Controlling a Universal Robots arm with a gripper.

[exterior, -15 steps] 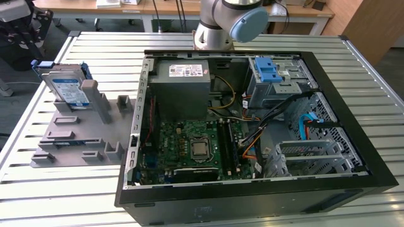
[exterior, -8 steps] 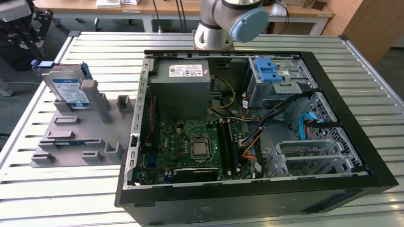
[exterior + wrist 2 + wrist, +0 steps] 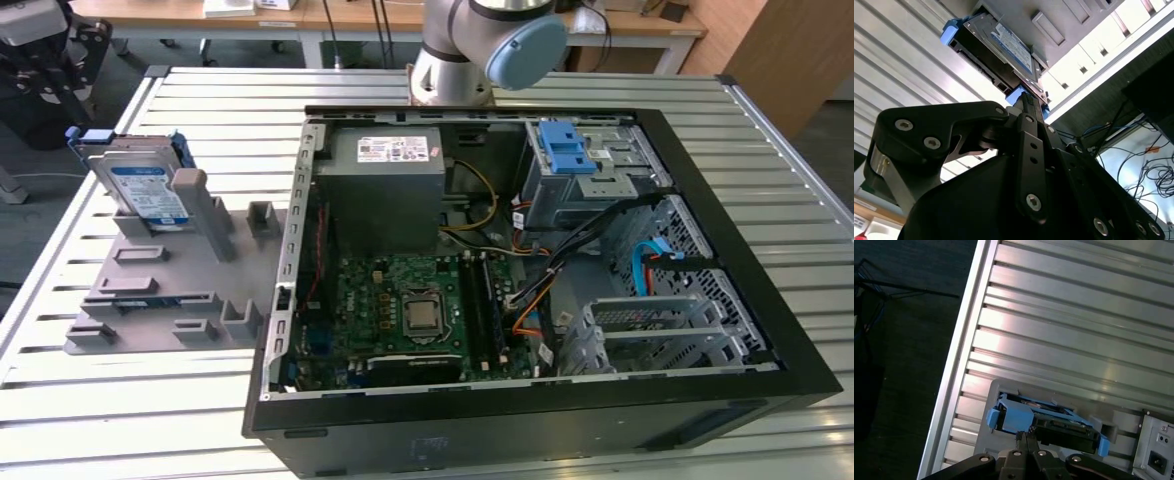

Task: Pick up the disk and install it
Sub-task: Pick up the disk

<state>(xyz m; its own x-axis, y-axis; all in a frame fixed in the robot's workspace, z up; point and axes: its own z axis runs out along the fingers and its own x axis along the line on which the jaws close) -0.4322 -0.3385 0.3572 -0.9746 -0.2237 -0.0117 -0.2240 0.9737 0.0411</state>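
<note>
The disk is seen propped nearly upright on a grey holder at the exterior view's left, its white-and-blue label turned toward the camera and its blue bracket showing along the upper edge. It stands by itself there, leaned against one of the holder's raised posts. In both wrist views the disk is looked at along the tool, with the bracket's blue corners plain at either end. The tool is seen with its two fingers pressed together and nothing clamped between them. In the second wrist view the tool has its tips lined up with the bracket's near blue corner; whether they touch it cannot be told. The holder is laid on a slatted metal surface, just beside an open black computer case that lies on its side toward the exterior view's right. Inside the case a grey power supply is set at the far end, with a green board nearer the camera and a grey cage with a blue latch beside the supply. The arm is mounted behind the case at its far edge.
</note>
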